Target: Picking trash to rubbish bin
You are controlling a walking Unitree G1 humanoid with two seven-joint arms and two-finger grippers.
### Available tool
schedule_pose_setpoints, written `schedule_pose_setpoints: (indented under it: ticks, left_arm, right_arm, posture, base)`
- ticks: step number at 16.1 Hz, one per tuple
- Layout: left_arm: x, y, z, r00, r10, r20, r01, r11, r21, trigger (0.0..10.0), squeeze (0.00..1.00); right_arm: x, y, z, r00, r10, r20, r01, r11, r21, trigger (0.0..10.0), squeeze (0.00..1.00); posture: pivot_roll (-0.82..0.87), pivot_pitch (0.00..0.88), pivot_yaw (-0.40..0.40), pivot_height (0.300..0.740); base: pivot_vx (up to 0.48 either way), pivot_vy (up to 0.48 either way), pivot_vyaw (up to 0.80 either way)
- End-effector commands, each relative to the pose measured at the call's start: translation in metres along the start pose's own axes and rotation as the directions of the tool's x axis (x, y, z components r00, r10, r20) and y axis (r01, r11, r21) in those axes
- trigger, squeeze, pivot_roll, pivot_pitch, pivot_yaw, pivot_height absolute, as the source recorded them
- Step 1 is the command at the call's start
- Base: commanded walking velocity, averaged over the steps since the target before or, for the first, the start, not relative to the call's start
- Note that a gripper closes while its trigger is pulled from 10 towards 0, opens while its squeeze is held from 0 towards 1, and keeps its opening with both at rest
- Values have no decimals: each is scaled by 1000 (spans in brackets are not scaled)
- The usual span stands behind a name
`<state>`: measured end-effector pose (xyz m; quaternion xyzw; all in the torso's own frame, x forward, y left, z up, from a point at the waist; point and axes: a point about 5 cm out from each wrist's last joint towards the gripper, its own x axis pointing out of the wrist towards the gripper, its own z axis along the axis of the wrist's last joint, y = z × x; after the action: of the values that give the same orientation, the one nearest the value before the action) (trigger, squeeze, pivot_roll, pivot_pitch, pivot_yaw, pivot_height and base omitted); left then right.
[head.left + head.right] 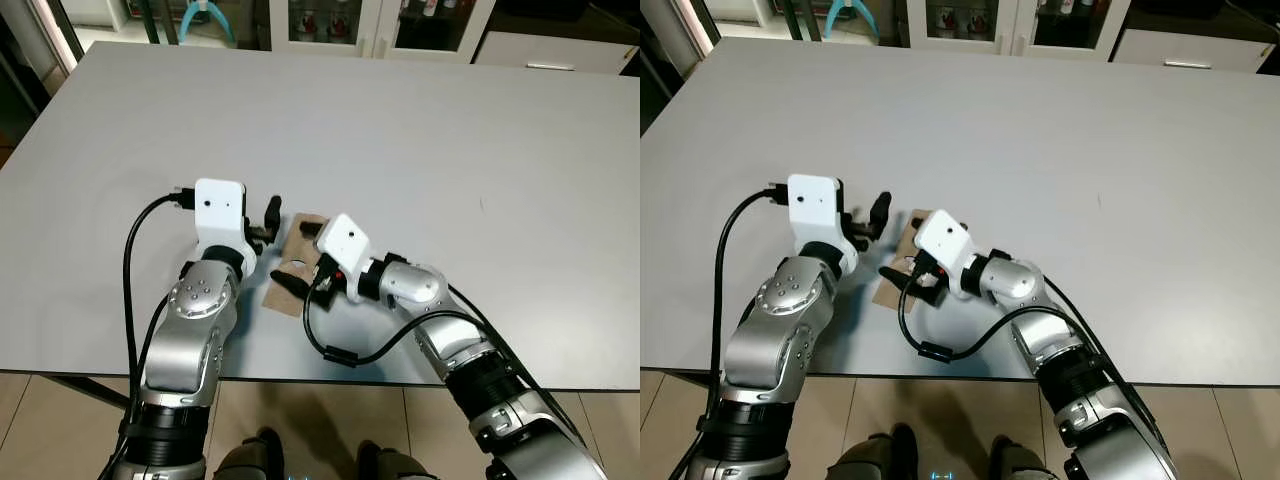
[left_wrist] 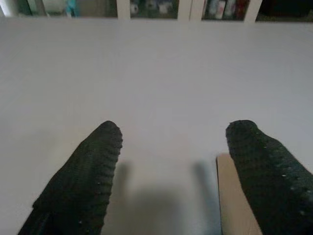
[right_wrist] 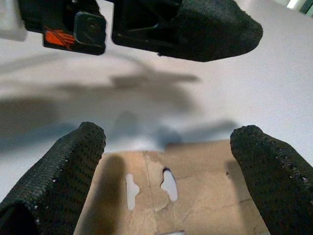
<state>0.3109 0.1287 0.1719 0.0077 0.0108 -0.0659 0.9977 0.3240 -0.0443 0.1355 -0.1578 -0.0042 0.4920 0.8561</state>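
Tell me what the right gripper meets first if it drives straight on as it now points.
Likely the left gripper, whose black finger crosses just beyond the flat brown cardboard piece under the right gripper; depth is uncertain.

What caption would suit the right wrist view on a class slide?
Right tool open over a flat brown cardboard scrap on the grey table.

Looks like a dining rm in a home. I'm at a big grey table (image 1: pixel 420 150). Glass-door cabinets (image 1: pixel 380 22) w/ bottles stand behind it.

cardboard piece (image 1: pixel 300 268) | part hidden under right gripper (image 1: pixel 303 256) | shelf items blurred
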Motion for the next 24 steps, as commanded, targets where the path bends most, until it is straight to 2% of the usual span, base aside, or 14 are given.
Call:
schedule_pose_setpoints:
  ticks: [1,2,4,5,6,7,10,12,16,17,18,20,23,24]
  left_arm:
    - [-5,-3,-1,999,-41,-24,41,999,6,10000,1000]
    - [-6,-3,-1,998,-57,-31,58,998,17,10000,1000]
    - [-12,-2,3,994,-99,-46,102,994,45,10000,1000]
    - [-19,1,6,988,-140,-71,144,988,61,10000,1000]
    - [-25,1,6,979,-179,-99,187,979,77,10000,1000]
    - [-26,1,5,972,-200,-122,210,975,77,10000,1000]
    - [-47,6,13,936,-304,-179,326,939,108,10000,1000]
    - [-55,8,15,919,-328,-220,360,925,121,10000,1000]
    - [-76,4,15,855,-400,-330,460,879,128,10000,1000]
    - [-82,3,16,847,-409,-340,471,874,122,10000,1000]
    - [-88,4,19,843,-410,-347,474,872,123,10000,1000]
    - [-95,8,24,839,-405,-363,476,870,130,10000,1000]
    - [-93,10,25,849,-384,-364,458,878,142,10000,1000]
    - [-92,7,28,846,-394,-360,465,875,135,10000,1000]
  right_arm:
    - [-1,0,-5,1000,12,-1,-12,1000,8,10000,808]
    - [-1,0,-7,1000,13,-6,-13,1000,9,10000,800]
    - [-1,0,-11,1000,16,-10,-15,1000,10,10000,537]
    - [-1,2,-13,1000,18,-9,-18,1000,14,10000,204]
    - [-1,2,-15,1000,20,-9,-19,1000,17,10000,0]
    - [-1,3,-16,1000,20,-11,-20,1000,18,10000,0]
    - [1,7,-22,1000,27,-17,-26,999,22,10000,0]
    - [1,7,-24,999,24,-22,-24,999,24,10000,0]
    - [3,9,-29,999,29,-33,-29,999,15,10000,0]
    - [3,10,-30,999,34,-31,-33,999,17,6157,0]
    - [3,10,-30,999,39,-25,-38,999,21,0,0]
    - [3,10,-31,999,40,-15,-40,999,26,0,0]
    - [3,11,-32,999,41,-13,-41,999,28,0,0]
    - [3,10,-32,999,37,-12,-36,999,31,0,0]
  posture:
    - [-79,187,-20,740]
    - [-79,187,-20,740]
    - [-70,189,-23,740]
    - [-59,190,-23,740]
    - [-59,190,-23,740]
    - [-41,195,-22,740]
    - [-3,198,-16,740]
    - [-3,198,-16,740]
    - [30,200,-19,740]
    - [30,200,-19,740]
    - [43,201,-18,740]
    - [53,201,-20,740]
    - [56,199,-20,740]
    - [55,194,-21,740]
  base:
    - [0,0,0]
    - [0,0,0]
    - [0,0,0]
    - [0,0,0]
    - [0,0,0]
    - [0,0,0]
    - [0,0,0]
    - [0,0,0]
    - [0,0,0]
    - [0,0,0]
    - [0,0,0]
    - [0,0,0]
    - [0,0,0]
    - [0,0,0]
